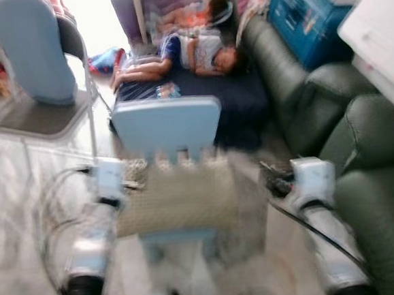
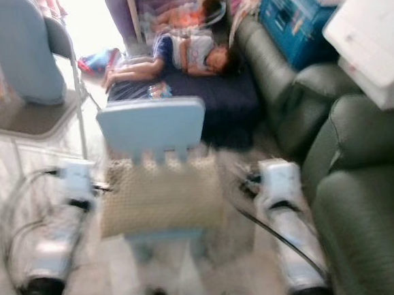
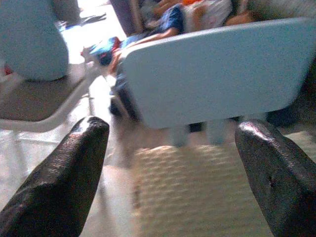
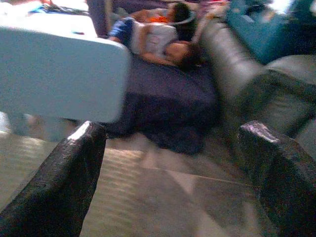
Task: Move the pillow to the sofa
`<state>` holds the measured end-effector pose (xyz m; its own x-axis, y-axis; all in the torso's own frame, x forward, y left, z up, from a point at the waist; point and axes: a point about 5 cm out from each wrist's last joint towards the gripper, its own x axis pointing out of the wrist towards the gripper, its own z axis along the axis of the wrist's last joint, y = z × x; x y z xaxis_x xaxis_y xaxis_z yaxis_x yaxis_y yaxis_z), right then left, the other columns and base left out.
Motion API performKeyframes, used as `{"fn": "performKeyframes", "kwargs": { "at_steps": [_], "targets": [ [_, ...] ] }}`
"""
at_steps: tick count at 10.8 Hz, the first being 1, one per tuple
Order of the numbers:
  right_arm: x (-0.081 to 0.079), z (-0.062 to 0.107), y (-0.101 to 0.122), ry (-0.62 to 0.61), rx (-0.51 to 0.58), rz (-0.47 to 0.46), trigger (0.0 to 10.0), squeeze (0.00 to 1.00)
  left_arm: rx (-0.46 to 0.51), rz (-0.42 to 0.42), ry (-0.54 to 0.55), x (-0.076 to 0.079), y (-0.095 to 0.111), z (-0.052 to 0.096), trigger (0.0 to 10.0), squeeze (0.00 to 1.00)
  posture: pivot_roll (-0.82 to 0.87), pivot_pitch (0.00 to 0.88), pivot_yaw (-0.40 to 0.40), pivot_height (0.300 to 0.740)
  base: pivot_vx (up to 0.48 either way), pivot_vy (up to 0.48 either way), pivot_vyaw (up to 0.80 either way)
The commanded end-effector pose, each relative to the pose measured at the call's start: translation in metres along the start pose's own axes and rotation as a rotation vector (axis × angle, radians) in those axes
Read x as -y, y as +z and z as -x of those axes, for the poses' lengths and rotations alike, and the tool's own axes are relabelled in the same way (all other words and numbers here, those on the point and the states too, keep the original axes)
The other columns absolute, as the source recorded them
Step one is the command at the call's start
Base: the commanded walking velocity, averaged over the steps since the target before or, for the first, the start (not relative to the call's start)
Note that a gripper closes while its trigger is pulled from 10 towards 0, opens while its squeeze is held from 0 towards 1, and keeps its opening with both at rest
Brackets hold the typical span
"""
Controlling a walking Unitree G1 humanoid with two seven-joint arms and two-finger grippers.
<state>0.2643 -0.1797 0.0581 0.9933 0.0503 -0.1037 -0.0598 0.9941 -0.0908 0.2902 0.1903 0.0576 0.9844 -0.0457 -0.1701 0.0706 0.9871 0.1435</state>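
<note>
A beige woven pillow (image 1: pixel 177 197) lies on the seat of a small light blue chair (image 1: pixel 168 124) straight ahead of me; the picture is blurred. My two arms reach forward on either side of the chair. The left gripper (image 3: pixel 173 128) is open, and the pillow (image 3: pixel 197 187) and chair back lie beyond its fingers (image 3: pixel 74 168). The right gripper (image 4: pixel 173 129) is open too, beside the pillow's right edge (image 4: pixel 29 163), pointing toward the floor and the dark green sofa (image 1: pixel 363 175) on my right.
A person (image 1: pixel 190 56) lies on a dark blue mattress (image 1: pixel 227 97) on the floor behind the chair. A folding chair with a light blue cushion (image 1: pixel 36 54) stands at the left. A blue box (image 1: pixel 303 16) and a white box (image 1: pixel 379 30) sit on the sofa.
</note>
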Motion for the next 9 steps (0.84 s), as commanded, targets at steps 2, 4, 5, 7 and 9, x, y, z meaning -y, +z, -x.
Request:
{"fn": "performKeyframes", "kwargs": {
  "at_steps": [2, 4, 5, 7, 9],
  "targets": [
    [0.0087, 0.0037, -0.0041, -0.014, -0.016, 0.016, 10.0, 0.0, 0.018, -0.008, -0.02, 0.0069, 0.0022, -0.0002, 10.0, 0.0, -0.03, 0.111, -0.003, 0.74, 0.0, 0.0, 0.0],
    [0.0075, 0.0034, -0.0031, -0.007, -0.013, 0.017, 10.0, 0.0, 0.037, -0.011, -0.007, 0.0095, 0.0049, -0.0003, 10.0, 0.0, -0.03, 0.115, -0.003, 0.74, 0.0, 0.0, 0.0],
    [0.0067, 0.0039, -0.0031, -0.003, -0.013, 0.023, 10.0, 0.0, 0.033, -0.012, -0.003, 0.01, 0.0039, 0.0001, 10.0, 0.0, -0.03, 0.117, -0.006, 0.74, 0.0, 0.0, 0.0],
    [0.0058, 0.006, -0.0017, 0.007, 0.0, 0.041, 10.0, 0.0, 0.027, -0.012, -0.019, 0.0127, 0.0016, 0.002, 10.0, 0.0, -0.04, 0.121, -0.007, 0.74, 0.0, 0.0, 0.39],
    [0.0061, 0.0067, -0.0023, 0.003, -0.002, 0.041, 10.0, 0.0, 0.029, -0.021, -0.025, 0.0142, 0.0016, 0.0021, 10.0, 0.0, -0.04, 0.12, -0.007, 0.74, 0.0, 0.0, 0.74]
  ]
}}
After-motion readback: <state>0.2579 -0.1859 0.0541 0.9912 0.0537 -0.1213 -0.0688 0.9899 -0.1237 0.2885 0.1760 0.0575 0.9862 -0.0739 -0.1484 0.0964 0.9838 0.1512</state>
